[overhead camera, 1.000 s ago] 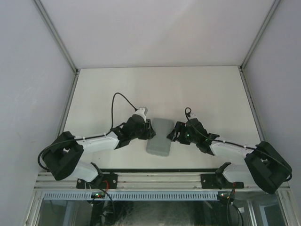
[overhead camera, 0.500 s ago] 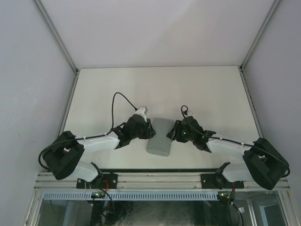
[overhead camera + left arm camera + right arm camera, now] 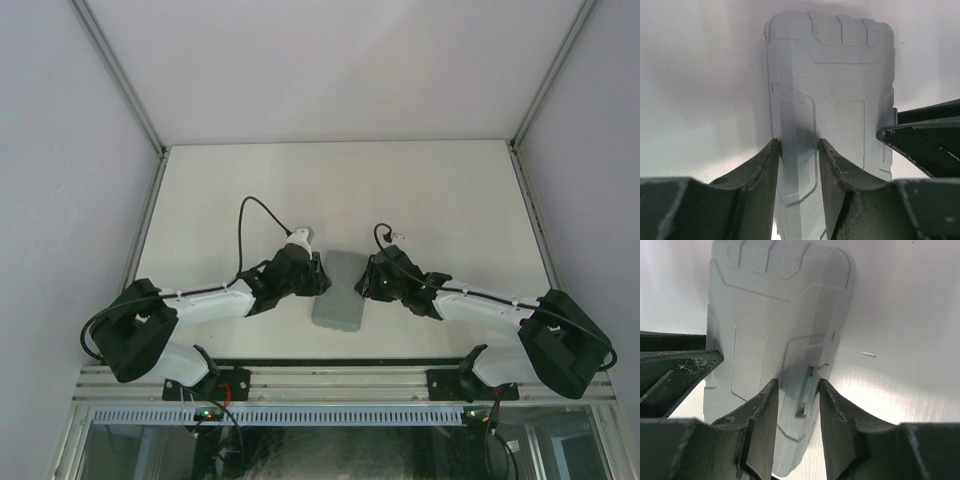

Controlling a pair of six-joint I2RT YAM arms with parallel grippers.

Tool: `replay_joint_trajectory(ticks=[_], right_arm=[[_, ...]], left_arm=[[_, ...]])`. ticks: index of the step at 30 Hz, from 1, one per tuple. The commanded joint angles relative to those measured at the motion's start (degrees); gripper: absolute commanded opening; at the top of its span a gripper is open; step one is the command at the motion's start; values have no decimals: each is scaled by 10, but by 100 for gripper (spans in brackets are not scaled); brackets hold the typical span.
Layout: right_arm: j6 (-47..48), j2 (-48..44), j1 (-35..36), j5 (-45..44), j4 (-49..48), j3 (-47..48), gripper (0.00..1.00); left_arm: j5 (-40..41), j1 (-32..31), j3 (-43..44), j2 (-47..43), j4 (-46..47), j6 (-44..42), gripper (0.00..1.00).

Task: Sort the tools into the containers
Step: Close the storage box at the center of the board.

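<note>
— What colour was the case [image 3: 340, 289]?
— Pale grey all over. It had a fine stippled texture with smoother inset panels.
— And the table [image 3: 330, 190]?
— Plain off-white, and the walls [image 3: 60, 150] were light grey.
— The arms [image 3: 215, 300]?
— White links, black joints and black cables. The left gripper [image 3: 798, 144] and right gripper [image 3: 798, 383] were black, with pale scuffs on the fingers [image 3: 757, 185].

White arms [image 3: 205, 300], blk cables [image 3: 243, 212] — scuffed blk hands [image 3: 797, 147] [image 3: 797, 385]

The right arm's black two-finger gripper [image 3: 369, 285] has slid left, its fingers now straddling the right edge of the closed grey rounded-rectangular plastic tool case [image 3: 340, 297].
</note>
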State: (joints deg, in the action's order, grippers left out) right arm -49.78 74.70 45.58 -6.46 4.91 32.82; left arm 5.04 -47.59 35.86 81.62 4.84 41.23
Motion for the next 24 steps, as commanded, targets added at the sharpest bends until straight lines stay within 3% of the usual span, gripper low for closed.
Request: replay_joint_trajectory(ticks=[1,18,22,24], right_arm=[[14,23,21,-7,14,34,20],[34,110,47,-13,72,92,6],[43,86,47,-31,84,94,6],[57,67,47,-40,90,98,11]], left_arm=[[-4,-28,-13,14,-116,12,40],[-17,-60,-10,13,-95,49,40],[2,-60,-11,1,-105,50,40],[18,-60,-7,-13,-118,45,41]])
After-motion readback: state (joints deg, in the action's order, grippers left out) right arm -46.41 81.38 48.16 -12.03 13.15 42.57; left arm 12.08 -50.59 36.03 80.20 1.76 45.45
